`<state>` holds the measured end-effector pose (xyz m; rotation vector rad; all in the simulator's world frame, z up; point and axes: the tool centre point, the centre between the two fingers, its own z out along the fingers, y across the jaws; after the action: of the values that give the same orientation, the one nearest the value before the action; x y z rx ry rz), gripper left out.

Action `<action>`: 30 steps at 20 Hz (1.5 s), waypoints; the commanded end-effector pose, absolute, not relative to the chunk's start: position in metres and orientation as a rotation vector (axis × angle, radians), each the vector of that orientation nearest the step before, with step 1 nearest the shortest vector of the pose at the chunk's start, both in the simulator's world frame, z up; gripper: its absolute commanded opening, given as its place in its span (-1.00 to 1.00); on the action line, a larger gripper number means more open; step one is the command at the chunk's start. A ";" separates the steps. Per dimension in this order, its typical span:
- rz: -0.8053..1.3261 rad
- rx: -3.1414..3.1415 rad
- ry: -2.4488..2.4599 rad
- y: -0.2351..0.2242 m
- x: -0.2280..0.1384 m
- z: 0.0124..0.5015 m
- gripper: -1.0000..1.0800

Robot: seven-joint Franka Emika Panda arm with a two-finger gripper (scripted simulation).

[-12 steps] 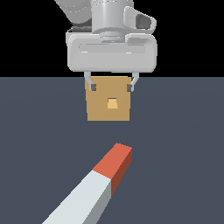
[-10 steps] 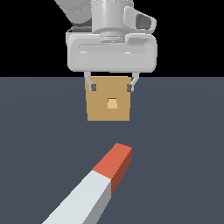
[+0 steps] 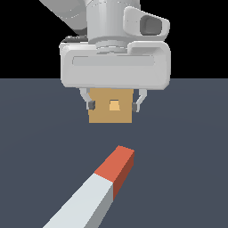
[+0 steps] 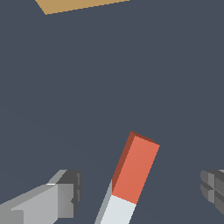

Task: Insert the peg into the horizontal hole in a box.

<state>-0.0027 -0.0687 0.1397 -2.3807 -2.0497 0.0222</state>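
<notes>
The peg (image 3: 95, 193) lies flat on the dark floor, pale grey-white with its red-orange end (image 3: 116, 168) pointing toward the tan box (image 3: 101, 115). The box stands behind it, its small lighter-orange hole (image 3: 115, 106) facing the peg. My gripper (image 3: 112, 106) hangs open and empty above the floor; in the exterior view its fingertips (image 3: 91, 105) line up with the box's sides. In the wrist view the gripper (image 4: 140, 192) is open with the peg's red end (image 4: 134, 170) lying below, between the fingers (image 4: 65, 194). The box's edge (image 4: 74, 5) shows well beyond the peg.
A plain dark grey-blue floor (image 3: 187, 147) stretches all around the peg and box. Nothing else is in view.
The gripper has come lower and looks larger in the exterior view; its fingertips now sit level with the box's hole. The peg and box have not moved.
</notes>
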 end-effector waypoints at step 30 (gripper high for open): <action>0.001 -2.719 -1.574 -0.196 -0.044 0.024 0.92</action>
<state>-0.0446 -0.1963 0.0287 -2.7179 -1.5738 0.0024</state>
